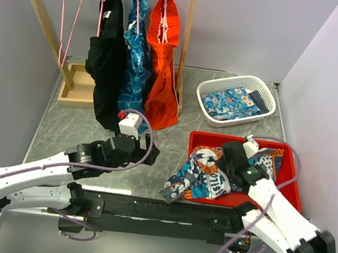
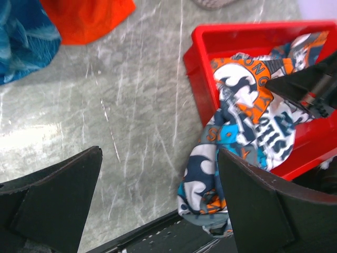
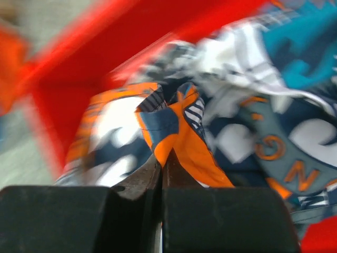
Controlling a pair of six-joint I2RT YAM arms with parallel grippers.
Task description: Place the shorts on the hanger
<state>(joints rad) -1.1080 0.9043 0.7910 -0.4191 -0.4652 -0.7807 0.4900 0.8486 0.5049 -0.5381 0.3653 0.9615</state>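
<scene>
The shorts (image 1: 203, 177), printed in navy, white and orange, lie bunched in the red bin (image 1: 291, 178), and one end spills over the bin's left rim onto the table. My right gripper (image 1: 223, 164) is down in the bin, shut on an orange and navy fold of the shorts (image 3: 174, 121); its jaws (image 3: 163, 163) meet with cloth pinched at the tips. My left gripper (image 2: 158, 158) hangs open over the grey table, left of the bin (image 2: 253, 32), with the shorts (image 2: 247, 121) beside its right finger. The empty pink hanger (image 1: 68, 21) hangs at the rack's left end.
A wooden rack holds a black garment (image 1: 106, 63), a teal one (image 1: 137, 61) and an orange one (image 1: 163, 70) on pink hangers. A wooden tray (image 1: 78, 87) sits at the rack's foot. A white basket (image 1: 266, 92) with floral cloth stands behind the bin. Walls close both sides.
</scene>
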